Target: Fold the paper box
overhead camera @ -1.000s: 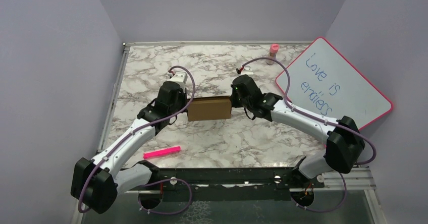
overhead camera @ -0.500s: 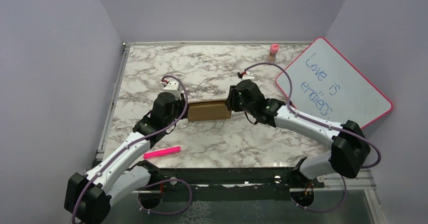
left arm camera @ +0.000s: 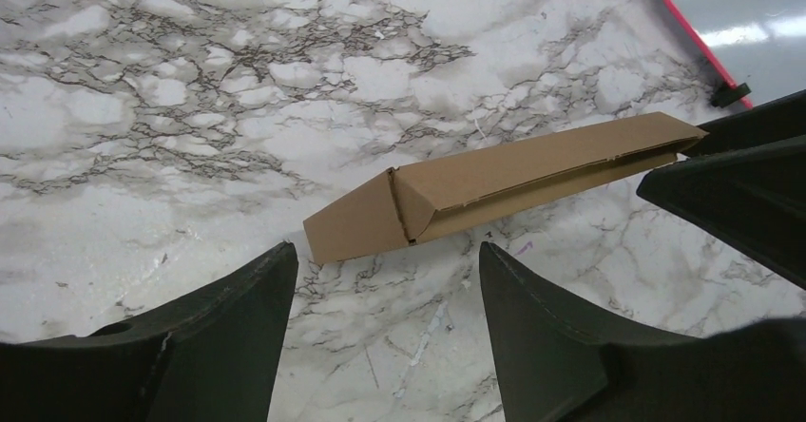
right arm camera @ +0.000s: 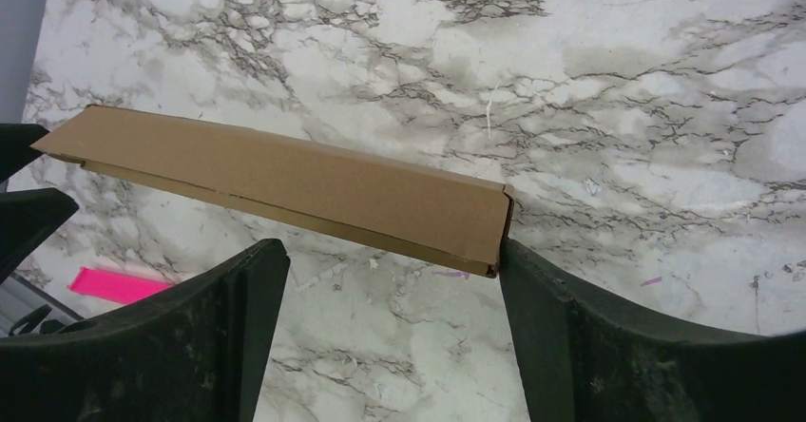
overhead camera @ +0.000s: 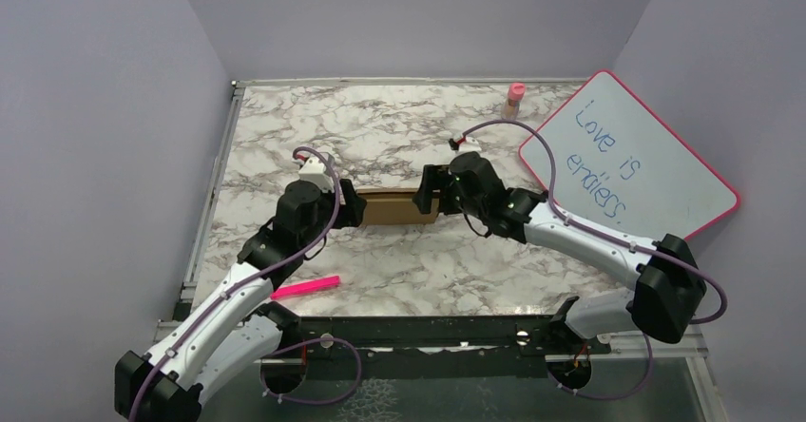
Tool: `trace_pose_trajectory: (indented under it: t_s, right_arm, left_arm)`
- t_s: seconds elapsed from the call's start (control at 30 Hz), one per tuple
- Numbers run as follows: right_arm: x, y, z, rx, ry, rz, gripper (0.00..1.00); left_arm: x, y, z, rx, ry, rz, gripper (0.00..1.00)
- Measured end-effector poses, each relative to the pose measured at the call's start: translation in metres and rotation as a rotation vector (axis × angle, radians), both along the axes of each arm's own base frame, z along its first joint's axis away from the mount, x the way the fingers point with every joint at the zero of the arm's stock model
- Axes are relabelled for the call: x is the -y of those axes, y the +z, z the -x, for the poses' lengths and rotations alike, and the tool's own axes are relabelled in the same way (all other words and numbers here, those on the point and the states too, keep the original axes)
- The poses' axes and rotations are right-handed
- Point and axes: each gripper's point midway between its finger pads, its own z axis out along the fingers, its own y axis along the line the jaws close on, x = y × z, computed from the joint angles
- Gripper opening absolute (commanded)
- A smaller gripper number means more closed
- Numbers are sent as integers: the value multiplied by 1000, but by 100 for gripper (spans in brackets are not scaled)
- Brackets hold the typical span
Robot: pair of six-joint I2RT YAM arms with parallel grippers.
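The paper box (overhead camera: 390,209), plain brown and closed into a flat long shape, lies on the marble table between my two grippers. My left gripper (overhead camera: 351,209) stands open at the box's left end; in the left wrist view the box (left arm camera: 494,186) lies just beyond the open left gripper (left arm camera: 385,254), untouched. At the box's right end my right gripper (overhead camera: 428,200) is open too. Seen from the right wrist, the box (right arm camera: 285,180) crosses in front of that gripper (right arm camera: 390,247), its end corner against the right finger (right arm camera: 570,327). Neither gripper holds anything.
A pink marker (overhead camera: 304,287) lies on the table near the left arm. A pink-framed whiteboard (overhead camera: 632,156) with writing leans at the right. A small pink bottle (overhead camera: 515,99) stands at the back right. Purple walls close in the table on three sides.
Both grippers went from shut on the box's ends to open. The box was let go and still lies about where it was on the table. Both wrists drew back slightly.
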Motion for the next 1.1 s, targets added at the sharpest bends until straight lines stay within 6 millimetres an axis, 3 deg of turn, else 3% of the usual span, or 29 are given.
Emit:
trace_pose_trajectory:
  t_s: [0.37, 0.6, 0.7, 0.93, 1.1]
  right_arm:
    - [4, 0, -1, -11, 2, -5, 88]
    - [-7, 2, 1, -29, 44, -28, 88]
    - [-14, 3, 1, -38, 64, -38, 88]
    - [-20, 5, 0, -49, 86, -52, 91]
    - [-19, 7, 0, -53, 88, -39, 94]
  left_arm:
    - [-1, 20, -9, 23, -3, 137, 80]
    - [-12, 30, -24, 17, 59, 276, 80]
    - [-11, 25, -26, -5, 90, 350, 78]
    - [-12, -14, -12, -103, 146, 433, 73]
    - [-13, -16, -11, -109, 165, 462, 72]
